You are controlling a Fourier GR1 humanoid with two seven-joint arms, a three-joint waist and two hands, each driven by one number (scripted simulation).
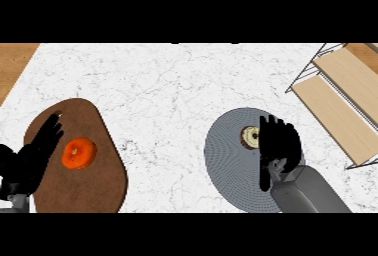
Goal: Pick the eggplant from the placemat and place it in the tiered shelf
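— Head view, looking steeply down on the white marble-patterned table point(177, 90): anything on the round grey woven placemat point(221, 165)?

— Small pale, round-looking item with a dark centre point(251, 137), presumably the eggplant, lying near the mat's upper middle. Right black hand point(280, 145) poised over it, fingers straight and close together, pointing up the frame, partly covering its right side. Not curled round it yet; touching or just above, impossible to tell.

— And the other side?

— Left black hand point(33, 155) resting spread at the lower-left edge, on the brown wooden teardrop board point(96, 180). Orange round piece point(77, 153) beside it, untouched.

— Destination?

— Light wooden tiered shelf with dark wire frame point(336, 95), upper right, well apart from the mat. Lift and carry rightward likely needed.
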